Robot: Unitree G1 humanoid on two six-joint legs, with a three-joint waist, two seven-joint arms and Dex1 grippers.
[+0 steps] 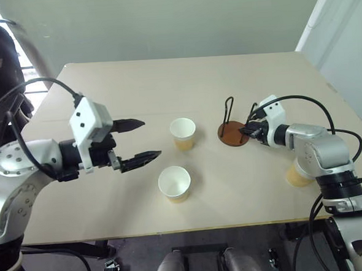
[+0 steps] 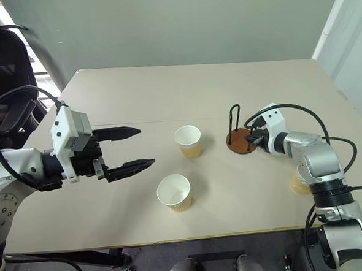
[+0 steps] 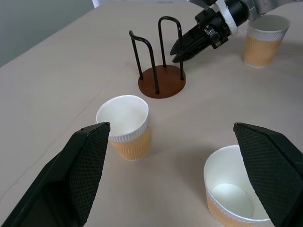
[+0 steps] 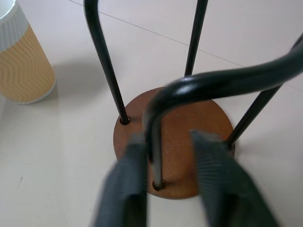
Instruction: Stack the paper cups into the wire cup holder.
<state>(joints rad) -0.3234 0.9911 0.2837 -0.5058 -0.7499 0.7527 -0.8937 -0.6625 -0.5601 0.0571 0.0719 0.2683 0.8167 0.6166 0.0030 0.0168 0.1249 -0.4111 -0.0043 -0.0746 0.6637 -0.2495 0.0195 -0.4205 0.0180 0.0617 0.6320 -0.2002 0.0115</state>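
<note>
1. We saw the right gripper (image 4: 163, 182) with its two fingers straddling one upright wire loop of the wire cup holder (image 1: 232, 133), not quite clamped on it.
2. Just behind its forearm stood a paper cup (image 3: 263, 40), upright.
3. Beyond the holder sat a second cup (image 1: 183, 133), with a third cup (image 1: 175, 183) nearer the table (image 1: 165, 81) edge.
4. Our left gripper (image 1: 138, 140) hovered spread wide, empty, facing those two cups.
</note>
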